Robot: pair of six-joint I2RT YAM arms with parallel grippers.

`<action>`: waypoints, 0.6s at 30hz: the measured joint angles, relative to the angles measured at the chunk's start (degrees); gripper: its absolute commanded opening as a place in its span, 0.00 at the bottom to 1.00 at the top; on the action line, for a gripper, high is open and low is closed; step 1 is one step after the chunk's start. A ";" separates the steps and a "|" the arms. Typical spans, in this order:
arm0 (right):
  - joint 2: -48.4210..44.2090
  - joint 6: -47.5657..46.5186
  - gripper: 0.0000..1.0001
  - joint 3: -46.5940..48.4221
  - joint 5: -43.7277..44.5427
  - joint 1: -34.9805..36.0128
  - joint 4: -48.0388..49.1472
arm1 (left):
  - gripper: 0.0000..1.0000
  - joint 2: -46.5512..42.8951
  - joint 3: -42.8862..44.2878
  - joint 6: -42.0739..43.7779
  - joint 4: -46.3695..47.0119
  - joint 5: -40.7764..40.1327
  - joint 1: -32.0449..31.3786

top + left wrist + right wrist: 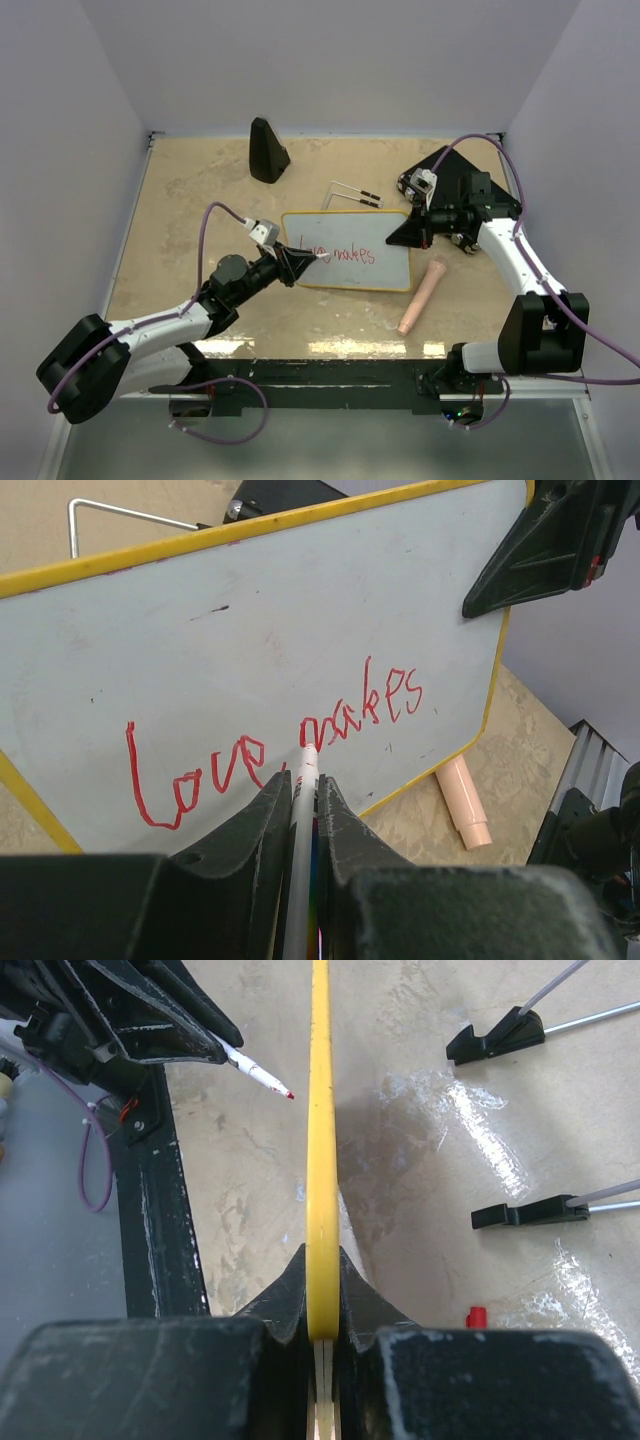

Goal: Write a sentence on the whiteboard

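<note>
Whiteboard [395, 272] — yellow-rimmed, mid-table, its right edge pinched in the closed right gripper [320, 1265]. Sentence [345, 254]: red, reads roughly "Love makes", judged unfinished. Left gripper [300, 790] is clamped on a red marker [305, 768], tip at the foot of the words — seemingly a hair off the surface. Handling: brace the board firmly, press lightly, start the next word clear of existing strokes.

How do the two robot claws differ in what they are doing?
The left claw grips a thin white marker; the right claw pinches the yellow rim of the whiteboard. The left claw faces the board's written side, near the red words; the right claw sits at its right edge. Both are black, two-fingered and shut.
</note>
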 measured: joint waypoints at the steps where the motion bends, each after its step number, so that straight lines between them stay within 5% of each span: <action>1: 0.00 0.00 0.00 0.00 0.00 0.00 0.00 | 0.00 0.17 0.07 0.07 0.20 0.00 -0.02; 18: -0.15 0.22 0.00 0.00 0.13 0.04 0.35 | 0.00 1.81 0.55 0.07 1.46 0.07 -0.02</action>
